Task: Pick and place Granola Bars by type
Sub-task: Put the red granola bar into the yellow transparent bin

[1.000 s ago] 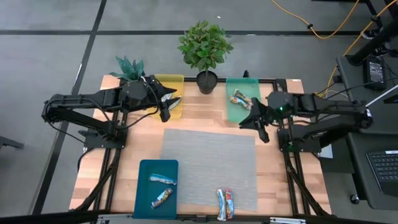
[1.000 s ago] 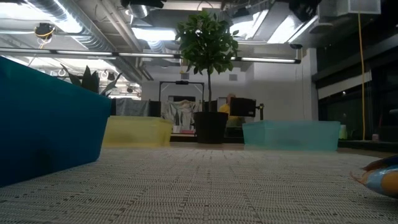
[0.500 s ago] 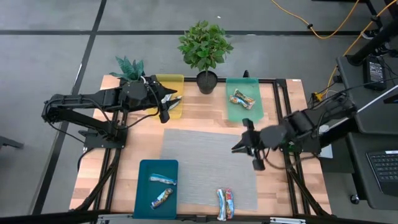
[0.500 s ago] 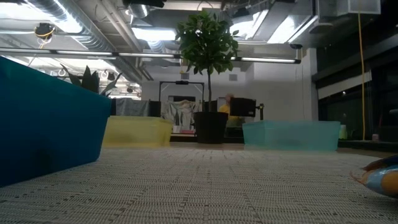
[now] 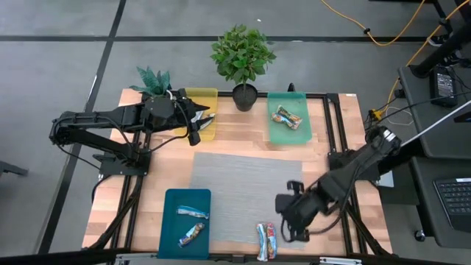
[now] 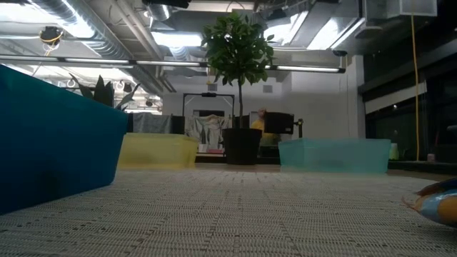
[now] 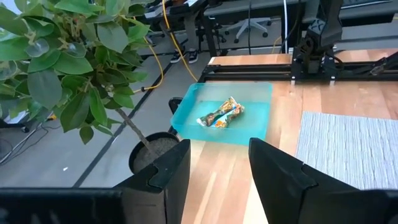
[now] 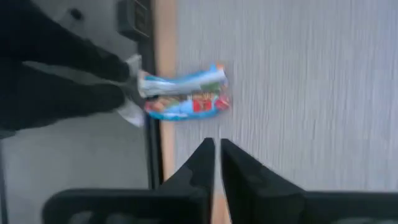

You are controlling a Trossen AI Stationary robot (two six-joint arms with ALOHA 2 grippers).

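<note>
Shiny blue-and-red wrapped granola bars [image 5: 266, 241] were found just beside the right gripper [image 5: 288, 221] — fingers pressed together, nothing pinched — far from the left gripper [image 5: 197, 126].

Granola Bars [image 5: 266, 241] lie paired at the mat's near edge, others in trays.

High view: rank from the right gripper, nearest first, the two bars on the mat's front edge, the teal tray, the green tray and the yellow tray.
From the right gripper:
1. Two bars, just beside it, front edge.
2. Green tray, back right.
3. Teal tray, front left.
4. Yellow tray, back left, under the left gripper.
</note>
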